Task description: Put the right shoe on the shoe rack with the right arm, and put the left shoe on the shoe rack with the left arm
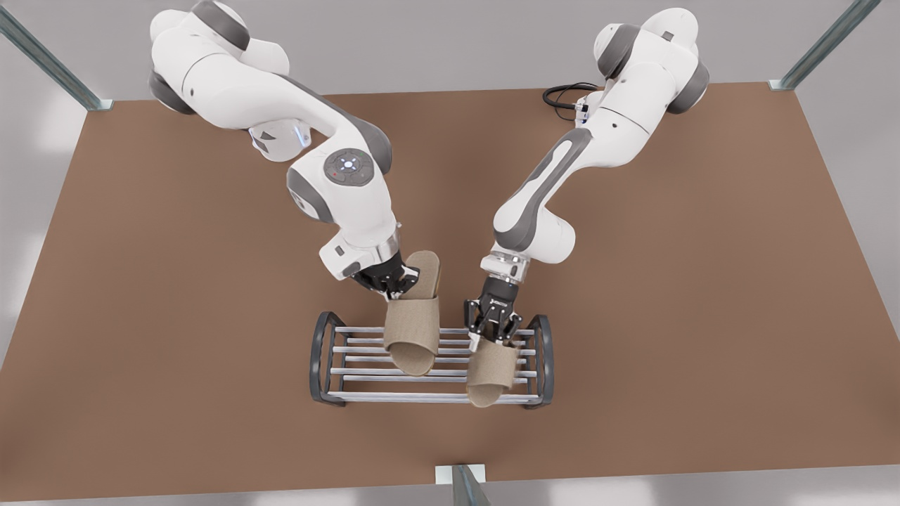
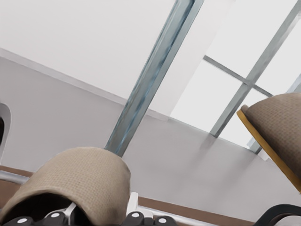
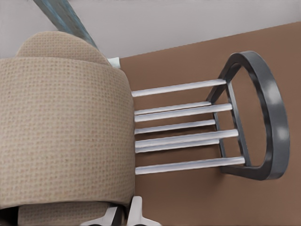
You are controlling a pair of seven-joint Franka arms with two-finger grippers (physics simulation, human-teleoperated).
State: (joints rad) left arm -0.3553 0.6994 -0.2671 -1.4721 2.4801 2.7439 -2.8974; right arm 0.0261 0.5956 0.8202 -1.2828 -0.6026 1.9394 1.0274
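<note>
Two arms over a brown table (image 1: pixel 176 316), front view. The right gripper (image 1: pixel 394 284) (on the arm at the front view's left) is clamped on the rear edge of the right shoe's band, at its side; the shoe is a beige woven open-toed slipper held tilted, with its toe end over the rods of the shoe rack (image 1: pixel 365 397) and its heel raised behind the rack. The left gripper (image 1: pixel 494 336) (on the arm at the front view's right) is closed on the band of the left shoe (image 1: pixel 491 372), which lies over the rods just beside the rack's dark end frame at the front view's right, its toe reaching past the front rod. The two shoes are near each other but apart. In the right wrist view the right shoe (image 3: pixel 61 132) covers one end of the silver rods, which run on to an arched end frame (image 3: pixel 263 117). In the left wrist view the left shoe (image 2: pixel 75 176) sits at the fingers, and the right shoe (image 2: pixel 280 127) appears farther off, tilted.
</note>
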